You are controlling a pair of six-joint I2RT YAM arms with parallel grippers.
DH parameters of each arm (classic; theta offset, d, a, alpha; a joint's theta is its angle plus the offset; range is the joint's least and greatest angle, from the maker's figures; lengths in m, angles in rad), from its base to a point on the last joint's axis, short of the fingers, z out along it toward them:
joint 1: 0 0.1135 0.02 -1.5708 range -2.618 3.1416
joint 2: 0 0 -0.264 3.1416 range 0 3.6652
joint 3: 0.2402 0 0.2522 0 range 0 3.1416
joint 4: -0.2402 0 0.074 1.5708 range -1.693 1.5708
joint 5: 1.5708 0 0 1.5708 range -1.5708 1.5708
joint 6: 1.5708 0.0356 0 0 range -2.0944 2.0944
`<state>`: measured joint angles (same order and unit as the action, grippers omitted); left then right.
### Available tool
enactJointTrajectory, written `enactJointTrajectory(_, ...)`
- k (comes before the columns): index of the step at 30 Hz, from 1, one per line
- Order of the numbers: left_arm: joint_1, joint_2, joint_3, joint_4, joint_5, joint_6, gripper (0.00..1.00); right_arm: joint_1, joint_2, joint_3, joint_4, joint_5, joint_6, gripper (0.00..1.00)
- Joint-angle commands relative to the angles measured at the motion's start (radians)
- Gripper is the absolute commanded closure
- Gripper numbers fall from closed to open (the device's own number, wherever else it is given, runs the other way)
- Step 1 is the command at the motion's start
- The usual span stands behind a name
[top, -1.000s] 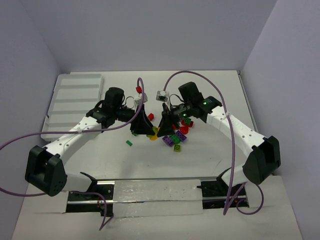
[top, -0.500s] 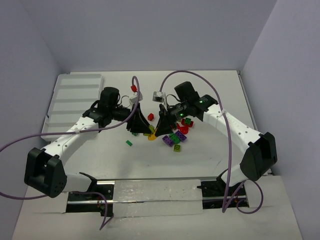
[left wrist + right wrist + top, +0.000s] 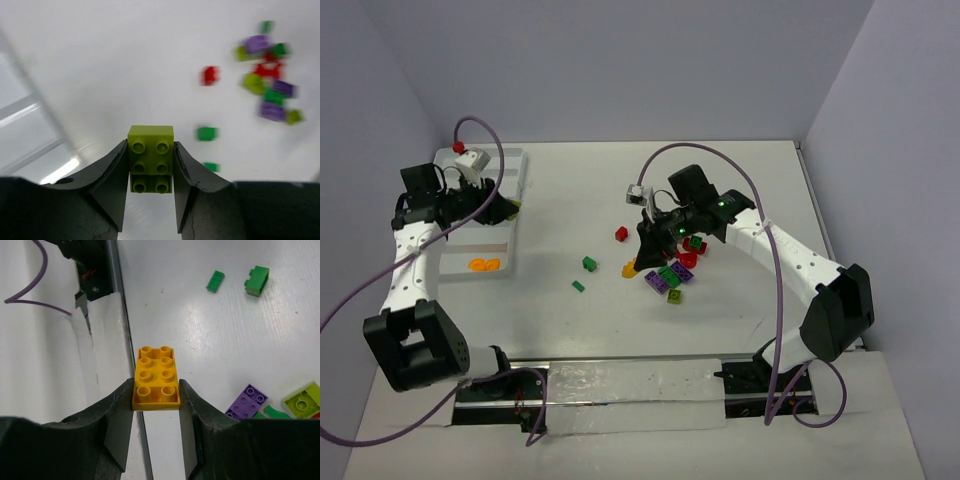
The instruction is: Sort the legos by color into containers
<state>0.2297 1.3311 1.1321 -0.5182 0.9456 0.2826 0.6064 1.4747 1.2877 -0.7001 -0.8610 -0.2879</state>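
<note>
**Both claws clamped on bricks**

Top view: the left claw [image 3: 503, 210] hangs at the right edge of the white tray [image 3: 485, 240], where orange pieces [image 3: 480, 265] lie in a near compartment. The right claw [image 3: 642, 252] hovers beside the loose bricks [image 3: 672, 275] mid-desk [image 3: 740, 180].

Left wrist: fingers pinch a lime brick [image 3: 151, 159].

Right wrist: fingers pinch an orange brick [image 3: 156, 378] above the desk.

- Bench [image 3: 750, 180]: white matte top, fills most of the top view; faint glare streaks in the wrist views.
- Back wall [image 3: 620, 70]: plain pale grey-lilac.
- L wall [image 3: 360, 130] & R wall [image 3: 900, 130]: same colour, closing in the bench on both sides.
- Near edge: dark metal rail [image 3: 630, 402] w/ shiny strip above it.
- Light: soft, even, weak shadows.
</note>
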Motion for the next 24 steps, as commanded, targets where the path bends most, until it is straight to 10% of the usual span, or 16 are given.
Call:
enactJointTrajectory(1,0.042,0.065,-0.013,0.077,-0.435,0.081,0.98,0.007,0.019,0.043,0.031,0.103,0.039,1.00)
enactJointTrajectory(10,0.048,0.231,-0.079,0.261,-0.730,0.095,0.86,0.007,0.044,0.061,0.044,0.153,0.063,1.00)
enactJointTrajectory(24,0.048,0.402,-0.025,0.300,-0.766,0.101,0.50,0.007,0.055,0.071,0.044,0.177,0.072,1.00)
